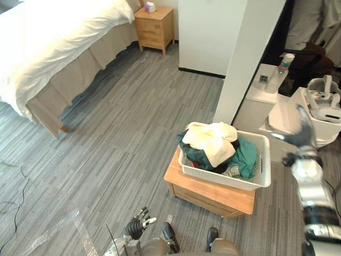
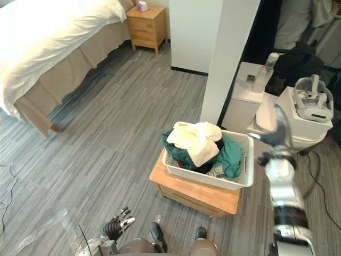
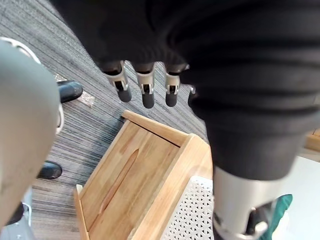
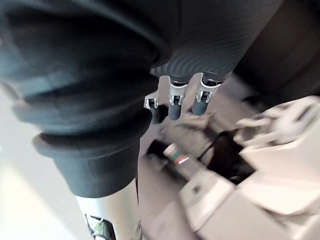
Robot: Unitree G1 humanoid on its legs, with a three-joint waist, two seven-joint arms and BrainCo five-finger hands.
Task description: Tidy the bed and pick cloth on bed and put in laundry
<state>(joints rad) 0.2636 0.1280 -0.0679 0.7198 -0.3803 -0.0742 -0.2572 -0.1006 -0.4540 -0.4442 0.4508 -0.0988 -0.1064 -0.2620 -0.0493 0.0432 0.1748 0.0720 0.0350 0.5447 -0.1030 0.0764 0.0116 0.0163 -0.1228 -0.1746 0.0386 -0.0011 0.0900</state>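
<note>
With left robot hand and right robot hand open, we judge the 4 o'clock cloth soft, light: pinch a fold.

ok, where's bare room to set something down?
Widest bare patch: floor between the bed and the wooden stand. The stand's front edge has a narrow bare strip. Crowded: basket heaped with clothes; cabinets by the pillar carry a bottle and headset.

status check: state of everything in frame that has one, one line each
Bed: made, no loose cloth on the visible part.
Basket: on wooden stool, piled with clothes.
Left hand: open, empty, low near the stool.
Right hand: open, empty, raised beside the basket.
Bottle: upright on white cabinet.
</note>
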